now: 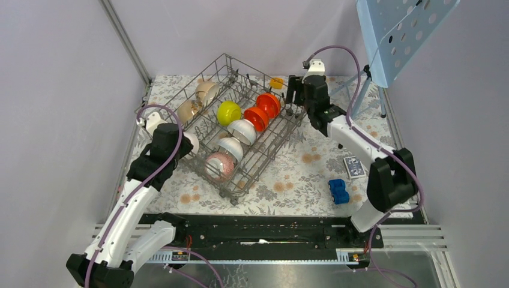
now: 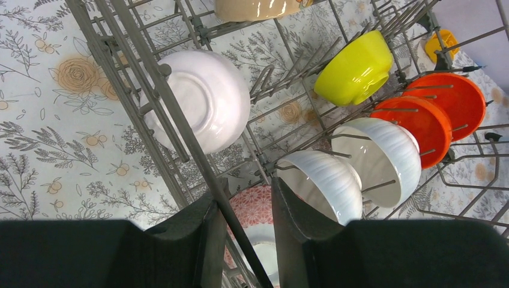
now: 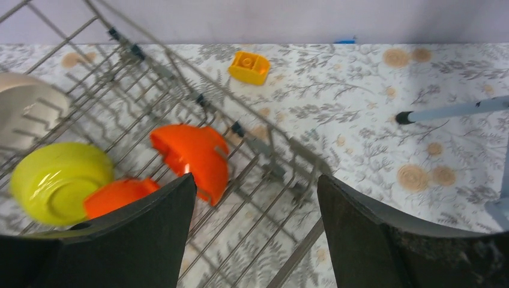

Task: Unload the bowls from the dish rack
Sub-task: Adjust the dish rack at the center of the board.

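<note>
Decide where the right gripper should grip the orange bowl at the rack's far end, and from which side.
The upper rim of the far orange bowl, from above, one finger inside, one outside. It stands on edge among the tines of the dish rack with the second orange bowl close beside it, so likely only its top edge is free.

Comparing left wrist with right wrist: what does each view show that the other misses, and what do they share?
Left wrist only: a plain white bowl by the rack side wall, two ribbed white bowls, and a pink-patterned bowl at the bottom edge. Right wrist only: a grey pole tip to the right of the rack. Both: the rack, the yellow bowl, two orange bowls, and a small yellow block lying outside the rack.
</note>
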Action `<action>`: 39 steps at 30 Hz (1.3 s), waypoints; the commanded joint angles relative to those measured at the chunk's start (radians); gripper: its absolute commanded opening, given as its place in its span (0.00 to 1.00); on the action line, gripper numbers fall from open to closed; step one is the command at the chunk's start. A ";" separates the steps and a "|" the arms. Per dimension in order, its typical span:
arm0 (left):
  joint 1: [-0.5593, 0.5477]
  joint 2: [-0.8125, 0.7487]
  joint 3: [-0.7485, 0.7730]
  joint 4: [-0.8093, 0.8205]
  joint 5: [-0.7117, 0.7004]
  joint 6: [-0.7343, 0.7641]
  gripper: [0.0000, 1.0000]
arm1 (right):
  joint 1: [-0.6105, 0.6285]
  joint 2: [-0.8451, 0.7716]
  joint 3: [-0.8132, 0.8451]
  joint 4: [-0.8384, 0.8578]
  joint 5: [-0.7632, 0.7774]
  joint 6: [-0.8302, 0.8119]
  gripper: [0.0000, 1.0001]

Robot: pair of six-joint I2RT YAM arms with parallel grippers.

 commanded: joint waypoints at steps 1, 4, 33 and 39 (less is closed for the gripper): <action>-0.008 -0.037 -0.015 0.063 0.052 0.146 0.04 | -0.050 0.109 0.108 0.025 -0.059 -0.065 0.81; -0.008 -0.044 -0.015 0.051 0.045 0.149 0.05 | -0.086 0.188 0.172 -0.023 -0.137 -0.050 0.82; 0.021 -0.008 0.045 0.050 -0.022 0.210 0.04 | -0.125 0.237 0.080 -0.178 -0.121 0.062 0.72; 0.044 -0.021 0.035 0.044 -0.053 0.228 0.04 | -0.125 0.216 0.041 -0.185 -0.157 0.120 0.51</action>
